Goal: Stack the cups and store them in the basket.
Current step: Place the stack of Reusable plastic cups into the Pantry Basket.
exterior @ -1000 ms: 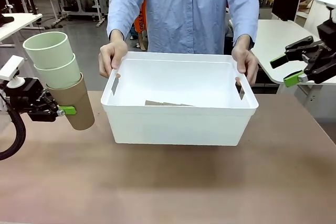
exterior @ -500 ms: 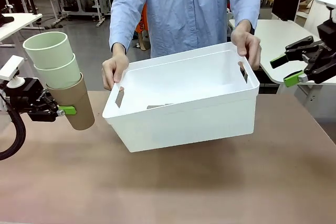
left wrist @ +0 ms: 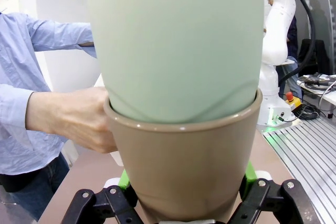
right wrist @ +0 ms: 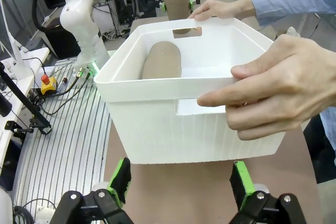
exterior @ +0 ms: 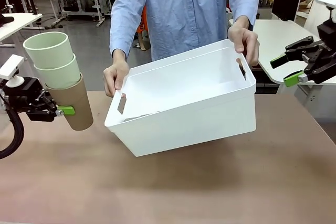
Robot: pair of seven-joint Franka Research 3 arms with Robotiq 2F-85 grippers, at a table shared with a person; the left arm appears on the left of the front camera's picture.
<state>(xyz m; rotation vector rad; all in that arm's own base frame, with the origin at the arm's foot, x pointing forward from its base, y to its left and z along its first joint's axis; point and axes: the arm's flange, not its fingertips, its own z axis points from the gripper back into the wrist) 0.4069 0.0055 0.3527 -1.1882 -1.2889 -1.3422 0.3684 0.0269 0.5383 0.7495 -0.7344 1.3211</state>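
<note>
A nested stack of cups, two mint green seated in a tan-brown one, is pinched by the left gripper around the lower body of the brown cup, and it leans back toward the gripper's side, mouths upward. The cups are judged light, stiff and smooth-walled; because of the taper a grip near the base could slip, so a hold nearer the brown rim would probably be surer. The basket is held off the table by the person's hands at its rim beside the handle slots, tipped down toward the left gripper and well apart from it. It is judged light but bulky, best taken at the slots or the rolled rim.

In the right wrist view the right gripper is seen with jaws spread wide and nothing between them, the basket wall just ahead, and a brown cup lying on its side inside. In the front view only a sliver of that cup is visible. In the left wrist view the green pads are shown pressed against the brown cup's sides.
</note>
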